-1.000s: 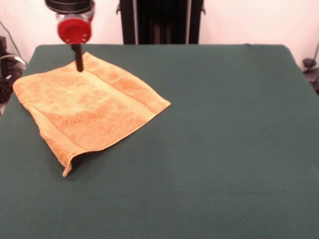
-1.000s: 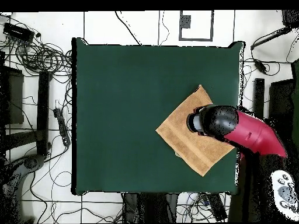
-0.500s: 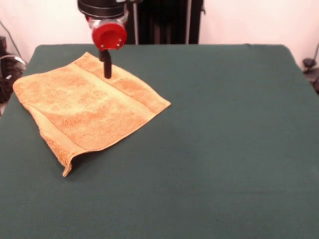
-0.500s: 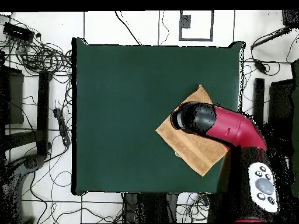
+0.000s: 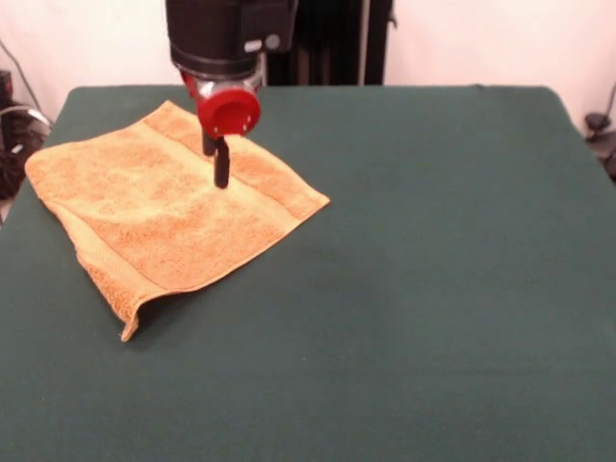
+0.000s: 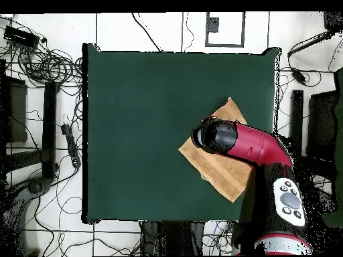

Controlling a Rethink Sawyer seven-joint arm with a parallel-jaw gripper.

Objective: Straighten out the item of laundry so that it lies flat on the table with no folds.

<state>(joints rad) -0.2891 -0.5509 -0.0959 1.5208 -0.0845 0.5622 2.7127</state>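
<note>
Dark green felt covers the table, and the towel is laid near one of its corners, turned at an angle to the table's edges, apparently spread out in a single layer, with one corner at the table's front curled up off the felt. The gripper is held just above the towel's middle, close to the woven band; its jaws are parted wide, and nothing appears to be held. Soft, light, limp terry is judged likely to drag and bunch on felt, so the lifted corner of the towel is judged the best place to be pinched.
</note>
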